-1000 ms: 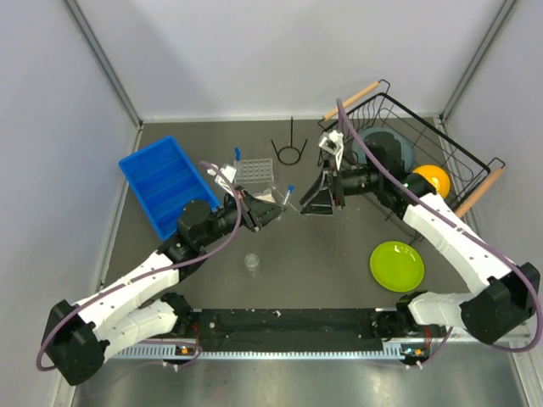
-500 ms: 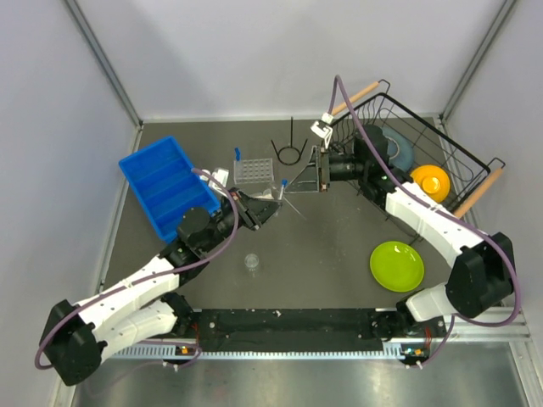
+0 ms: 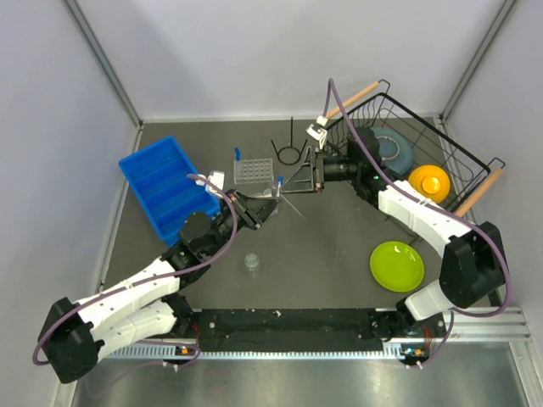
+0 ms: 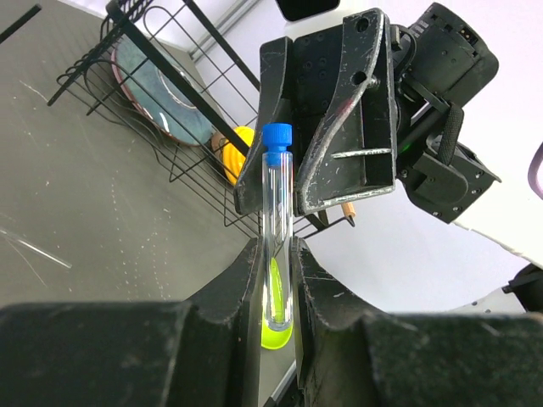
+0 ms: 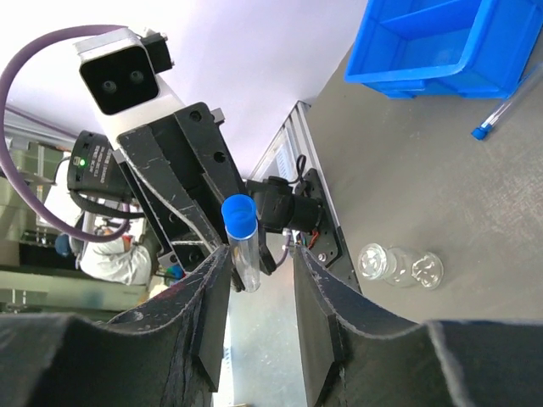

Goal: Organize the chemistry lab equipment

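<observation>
My left gripper [image 3: 270,200] is shut on a clear tube with a blue cap [image 3: 279,181] and holds it upright above the table; the left wrist view shows the tube [image 4: 277,229] pinched low between the jaws [image 4: 277,254]. My right gripper [image 3: 299,176] is open and faces it. In the right wrist view the tube's capped end [image 5: 243,233] stands between the open fingers [image 5: 261,259], close to the left one. The clear grid rack [image 3: 253,170] holds one tube [image 3: 237,154]. The black ring stand [image 3: 290,152] stands behind. The small clear cup [image 3: 251,262] sits near the front.
A blue bin [image 3: 165,185] lies at the left. The black wire basket [image 3: 441,136] at the right holds a grey plate [image 3: 394,151] and an orange bowl [image 3: 430,180]. A green plate [image 3: 396,265] lies at the front right. Another capped tube [image 5: 507,106] lies by the bin.
My right gripper has swung left and away from me until its open fingers stand around the tube's cap. My left gripper has shifted the tube slightly left and farther back.
</observation>
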You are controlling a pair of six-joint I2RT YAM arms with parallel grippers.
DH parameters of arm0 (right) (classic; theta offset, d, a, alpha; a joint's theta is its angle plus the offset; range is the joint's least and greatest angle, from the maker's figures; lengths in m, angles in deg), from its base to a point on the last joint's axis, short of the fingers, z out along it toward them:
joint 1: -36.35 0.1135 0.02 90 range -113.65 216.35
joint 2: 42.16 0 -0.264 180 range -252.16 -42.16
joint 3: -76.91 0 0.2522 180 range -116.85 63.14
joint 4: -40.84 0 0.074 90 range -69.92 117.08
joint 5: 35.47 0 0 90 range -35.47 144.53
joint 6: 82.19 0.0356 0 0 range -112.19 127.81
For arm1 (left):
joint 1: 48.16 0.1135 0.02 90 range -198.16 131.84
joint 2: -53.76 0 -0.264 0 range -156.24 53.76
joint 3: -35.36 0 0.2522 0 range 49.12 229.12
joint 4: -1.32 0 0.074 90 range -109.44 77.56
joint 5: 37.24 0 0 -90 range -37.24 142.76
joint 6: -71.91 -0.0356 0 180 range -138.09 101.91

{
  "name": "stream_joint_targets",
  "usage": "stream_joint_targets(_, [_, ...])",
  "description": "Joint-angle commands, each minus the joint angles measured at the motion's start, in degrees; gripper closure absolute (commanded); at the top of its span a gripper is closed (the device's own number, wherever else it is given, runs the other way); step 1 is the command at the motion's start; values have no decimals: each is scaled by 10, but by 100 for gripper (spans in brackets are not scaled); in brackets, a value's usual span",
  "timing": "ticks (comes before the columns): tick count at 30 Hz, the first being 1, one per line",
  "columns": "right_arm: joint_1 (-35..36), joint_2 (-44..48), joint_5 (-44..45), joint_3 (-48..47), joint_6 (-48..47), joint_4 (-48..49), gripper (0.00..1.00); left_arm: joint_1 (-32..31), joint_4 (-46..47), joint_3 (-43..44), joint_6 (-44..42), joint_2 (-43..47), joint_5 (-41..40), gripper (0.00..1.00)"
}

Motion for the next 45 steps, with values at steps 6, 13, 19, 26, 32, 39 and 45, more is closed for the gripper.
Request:
stream_joint_targets(6, [14, -9, -3, -18, 27, 53, 66, -27, 46, 9, 9, -10, -63, 92])
stream_joint_targets(13, [19, -10, -6, -11, 48, 70, 74, -52, 40, 11, 7, -15, -123, 93])
stream_joint_targets(19, [22, -7, -3, 2, 54, 78, 71, -65, 36, 13, 6, -8, -176, 93])
stream_joint_targets(26, [26, -9, -3, 7, 66, 88, 70, -74, 43, 14, 3, -9, -205, 92])
stream_joint_targets(32, [29, -9, 0, 13, 67, 89, 70, -82, 53, 21, -1, -15, -220, 92])
stream_joint_targets(39, [28, -10, 0, 14, 75, 97, 72, -94, 54, 28, -3, -26, -235, 92])
stream_joint_targets(45, [29, -16, -3, 10, 86, 109, 76, -105, 60, 35, -2, -41, -240, 92])
